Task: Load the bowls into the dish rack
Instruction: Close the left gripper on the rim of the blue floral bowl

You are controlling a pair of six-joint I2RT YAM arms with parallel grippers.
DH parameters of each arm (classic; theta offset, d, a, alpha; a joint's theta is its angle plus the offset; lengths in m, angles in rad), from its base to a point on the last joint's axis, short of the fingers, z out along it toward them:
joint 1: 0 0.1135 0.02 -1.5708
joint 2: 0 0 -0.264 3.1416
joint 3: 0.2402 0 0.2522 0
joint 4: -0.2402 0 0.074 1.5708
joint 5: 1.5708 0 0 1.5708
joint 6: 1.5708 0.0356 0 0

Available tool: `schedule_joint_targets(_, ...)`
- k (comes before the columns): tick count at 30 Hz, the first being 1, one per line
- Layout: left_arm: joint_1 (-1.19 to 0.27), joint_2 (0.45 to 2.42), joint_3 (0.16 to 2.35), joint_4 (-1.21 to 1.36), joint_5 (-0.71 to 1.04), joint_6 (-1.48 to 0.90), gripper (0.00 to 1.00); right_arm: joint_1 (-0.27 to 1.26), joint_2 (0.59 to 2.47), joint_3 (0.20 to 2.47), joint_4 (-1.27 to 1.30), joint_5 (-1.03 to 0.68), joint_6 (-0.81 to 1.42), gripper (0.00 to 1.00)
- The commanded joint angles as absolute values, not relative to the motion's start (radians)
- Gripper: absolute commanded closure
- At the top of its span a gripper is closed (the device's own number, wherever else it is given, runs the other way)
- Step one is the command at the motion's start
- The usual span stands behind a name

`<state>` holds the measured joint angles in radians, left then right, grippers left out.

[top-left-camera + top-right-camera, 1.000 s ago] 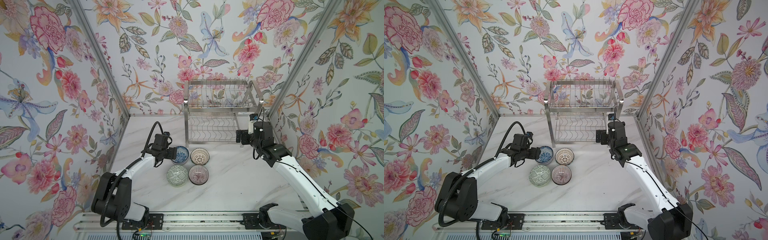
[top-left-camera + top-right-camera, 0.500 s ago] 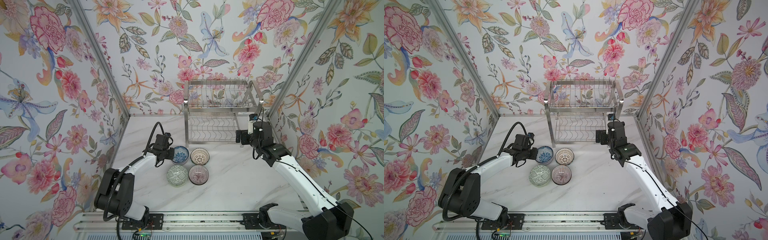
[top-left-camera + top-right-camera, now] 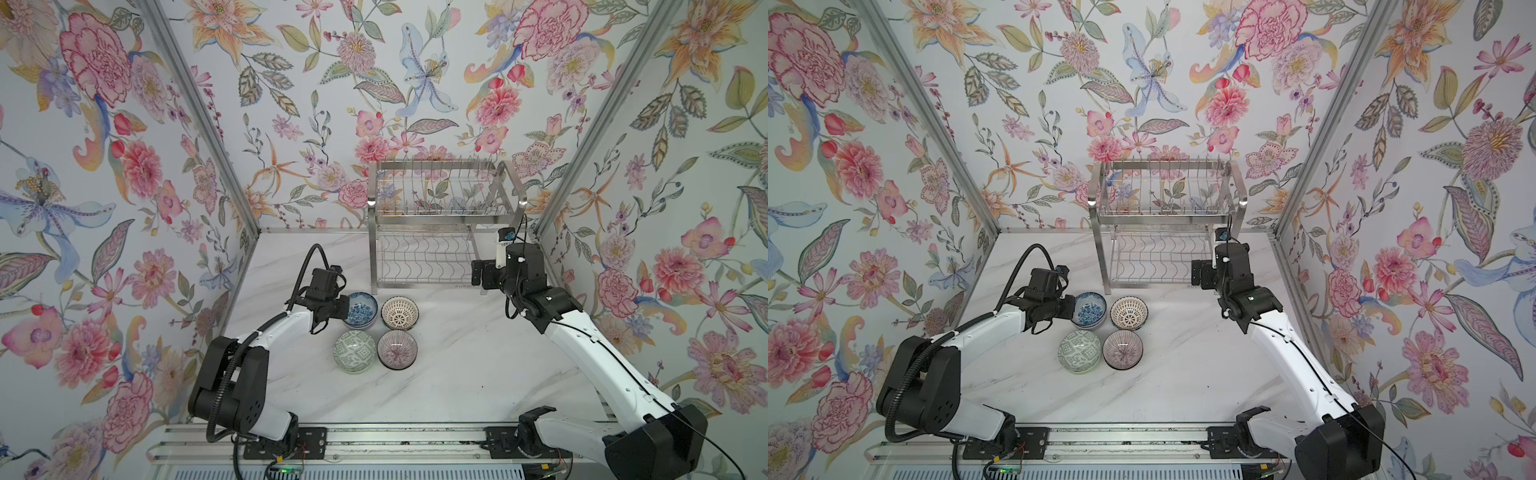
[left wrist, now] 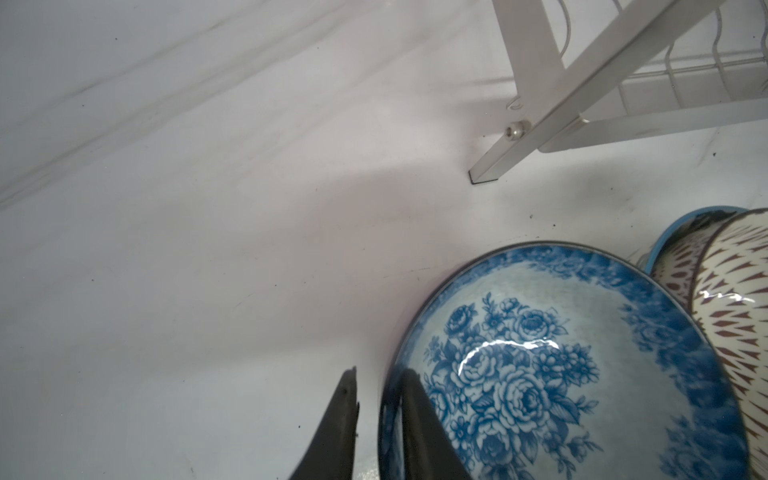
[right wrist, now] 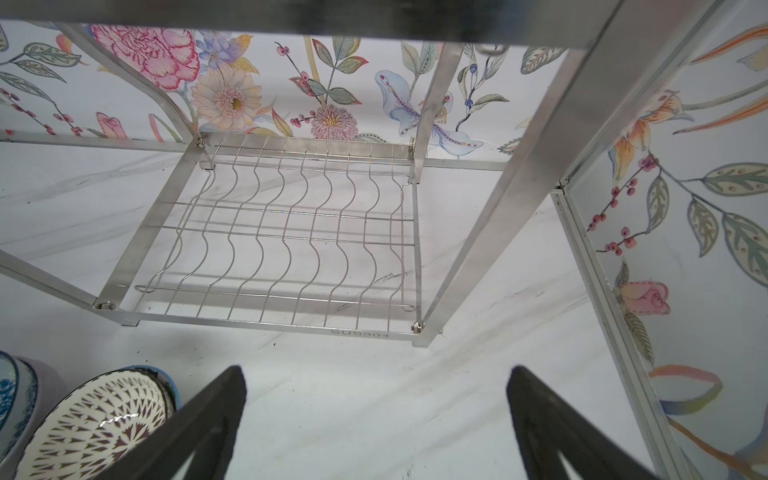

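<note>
Left wrist view: my left pincer [image 4: 380, 370] sits narrowed astride the blue floral bowl [image 4: 561, 374] rim, grip uncertain; next I'd clamp, then lift toward the dish rack [image 4: 548, 120]

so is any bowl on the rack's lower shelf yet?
No: in the right wrist view the lower wire shelf of the dish rack holds nothing, and the white lattice bowl stands outside, in front of it.

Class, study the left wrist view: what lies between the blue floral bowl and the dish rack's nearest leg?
Only bare tabletop. The left wrist view shows nothing standing between the blue floral bowl and the dish rack leg.
</note>
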<state>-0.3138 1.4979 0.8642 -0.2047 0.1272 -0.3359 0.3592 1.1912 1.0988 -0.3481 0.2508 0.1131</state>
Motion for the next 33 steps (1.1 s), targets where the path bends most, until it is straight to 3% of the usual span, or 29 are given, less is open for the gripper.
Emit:
schedule_joint_targets(1,-0.314,1.487,0.876,-0.202,0.141,-0.351,0.81,0.366,1.178,1.098,-0.362,0.253,0.117,0.01)
schedule_joint_targets(19,-0.313,1.424,0.89,-0.248,0.079,-0.344,1.0,0.363,1.163,1.069,-0.36,0.278,0.12,0.01)
schedule_joint_targets(27,-0.312,1.414,0.902,-0.282,0.024,-0.328,1.0,0.362,1.157,1.057,-0.355,0.276,0.122,0.01)
schedule_joint_targets(31,-0.311,1.418,0.895,-0.284,0.02,-0.328,0.67,0.362,1.162,1.054,-0.35,0.269,0.126,0.01)
schedule_joint_targets(33,-0.311,1.41,0.884,-0.271,0.03,-0.334,0.56,0.361,1.162,1.054,-0.349,0.268,0.126,0.01)
